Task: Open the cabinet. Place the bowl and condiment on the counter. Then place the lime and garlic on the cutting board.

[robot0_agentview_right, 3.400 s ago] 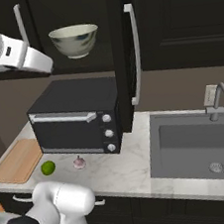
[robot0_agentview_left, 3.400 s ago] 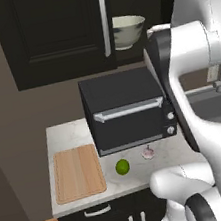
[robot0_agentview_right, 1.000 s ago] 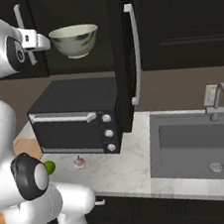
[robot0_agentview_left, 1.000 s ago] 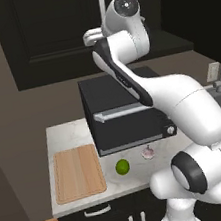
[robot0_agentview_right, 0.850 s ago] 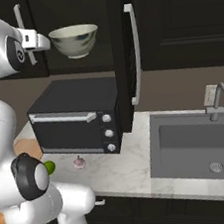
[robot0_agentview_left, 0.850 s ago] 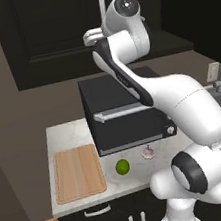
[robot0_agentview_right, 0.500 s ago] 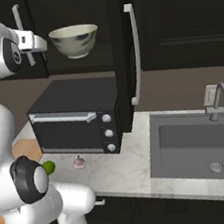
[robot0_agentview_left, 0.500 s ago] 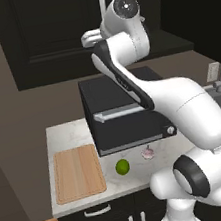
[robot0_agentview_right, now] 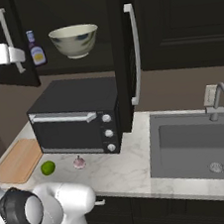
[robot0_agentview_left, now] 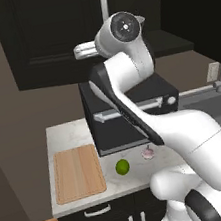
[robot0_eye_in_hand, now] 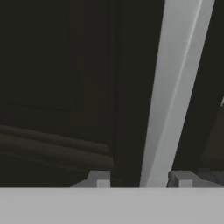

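Cabinet (robot0_agentview_right: 127, 57): tall, black, right door swung open edge-on toward the camera, left door (robot0_agentview_right: 5, 43) also partly open; long silver bar handle (robot0_eye_in_hand: 175, 92) on the left door. Hand (robot0_eye_in_hand: 142, 179) stood at that handle, the bar running up between its two fingertips (robot0_eye_in_hand: 99, 178); jaws partly apart with a gap on either side of the bar, so a firm grip could not be told.

Bowl (robot0_agentview_right: 74, 41): cream-white, on the cabinet shelf, upright. Condiment (robot0_agentview_right: 36, 50): dark bottle, same shelf, just left of the bowl.

Surface (robot0_agentview_right: 126, 164): white marble slab. Black toaster oven (robot0_agentview_right: 77, 118) at the back. Lime (robot0_agentview_right: 48, 168) and garlic (robot0_agentview_right: 79, 162) in front of the oven, near each other, apart. Cutting board (robot0_agentview_left: 77, 172) flat at the left end, bare. Sink (robot0_agentview_right: 198, 147) to the right.
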### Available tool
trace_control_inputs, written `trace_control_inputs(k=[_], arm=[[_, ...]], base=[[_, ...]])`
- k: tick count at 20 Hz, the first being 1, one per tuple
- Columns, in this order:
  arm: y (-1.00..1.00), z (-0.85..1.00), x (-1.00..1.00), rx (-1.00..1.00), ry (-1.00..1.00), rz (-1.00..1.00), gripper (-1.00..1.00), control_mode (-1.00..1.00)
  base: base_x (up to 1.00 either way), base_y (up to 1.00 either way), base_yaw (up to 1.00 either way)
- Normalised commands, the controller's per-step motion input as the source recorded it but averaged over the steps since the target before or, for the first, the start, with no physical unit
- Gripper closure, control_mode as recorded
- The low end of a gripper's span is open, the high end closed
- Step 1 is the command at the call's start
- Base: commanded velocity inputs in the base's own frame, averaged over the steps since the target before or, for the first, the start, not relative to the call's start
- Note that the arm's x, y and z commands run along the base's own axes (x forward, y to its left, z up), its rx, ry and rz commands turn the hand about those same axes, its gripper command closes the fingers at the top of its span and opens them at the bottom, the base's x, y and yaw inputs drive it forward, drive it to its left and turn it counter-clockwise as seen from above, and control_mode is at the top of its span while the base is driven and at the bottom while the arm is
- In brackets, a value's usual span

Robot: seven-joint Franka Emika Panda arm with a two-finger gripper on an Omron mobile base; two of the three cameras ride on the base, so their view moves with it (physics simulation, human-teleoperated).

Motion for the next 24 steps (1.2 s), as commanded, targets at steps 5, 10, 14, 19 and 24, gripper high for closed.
trace_control_inputs(k=[5, 10, 14, 19, 24], arm=[[1.0, 0.0, -0.94, 0.01, -0.01, 0.0, 1.0, -1.0], [1.0, -0.01, -1.0, 0.03, 0.0, 0.0, 1.0, -1.0], [1.0, 0.0, -1.0, 0.06, 0.0, 0.01, 1.0, -1.0], [0.45, 0.3, -1.0, 0.38, 0.01, 0.0, -1.0, -1.0], [-0.77, 0.7, -0.89, 0.69, 0.02, 0.0, -1.0, -1.0]], base=[[0.0, 0.0, 0.0], [0.0, 0.0, 0.0], [0.0, 0.0, 0.0], [0.0, 0.0, 0.0], [0.0, 0.0, 0.0]])
